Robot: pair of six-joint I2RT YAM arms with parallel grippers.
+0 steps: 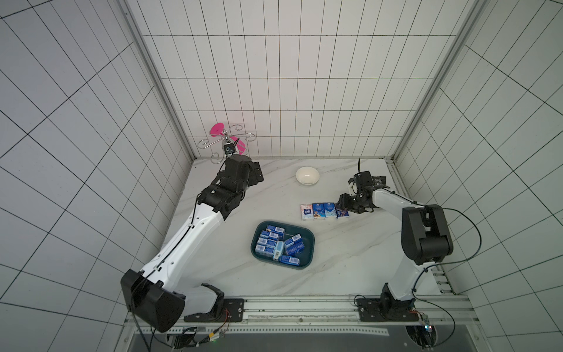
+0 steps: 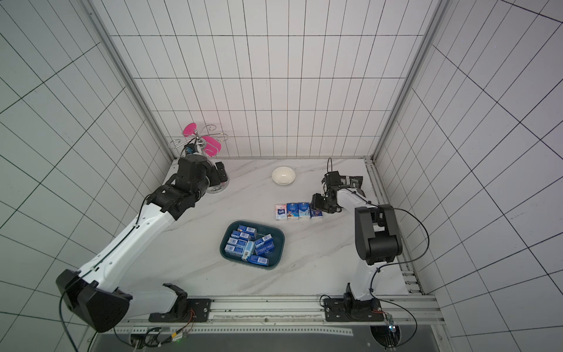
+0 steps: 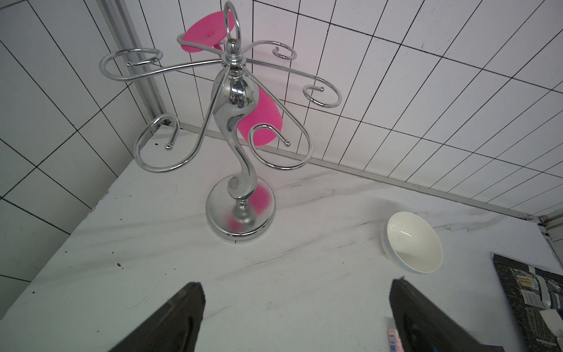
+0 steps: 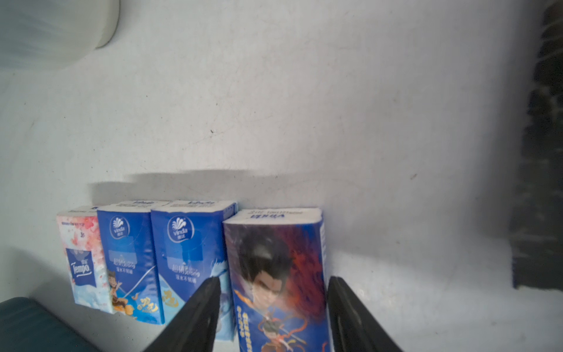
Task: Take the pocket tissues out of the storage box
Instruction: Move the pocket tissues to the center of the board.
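Note:
The dark teal storage box (image 1: 308, 240) lies mid-table in both top views, with several blue pocket tissues (image 1: 275, 243) piled inside. More packs lie in a row on the table behind it, from a pinkish-white one (image 1: 306, 211) to a dark blue cartoon-print pack (image 4: 274, 259) at the right end. My right gripper (image 4: 274, 286) is open and straddles that end pack, with a thin gap showing on each side. My left gripper (image 3: 298, 304) is open and holds nothing, over the back left of the table, far from the box.
A chrome cup rack (image 3: 234, 128) with pink cups (image 3: 262, 122) stands in the back left corner. A white bowl (image 1: 307, 176) sits at the back middle. A flat black foil packet (image 2: 353, 179) lies at the back right, behind my right wrist. Tiled walls close in three sides.

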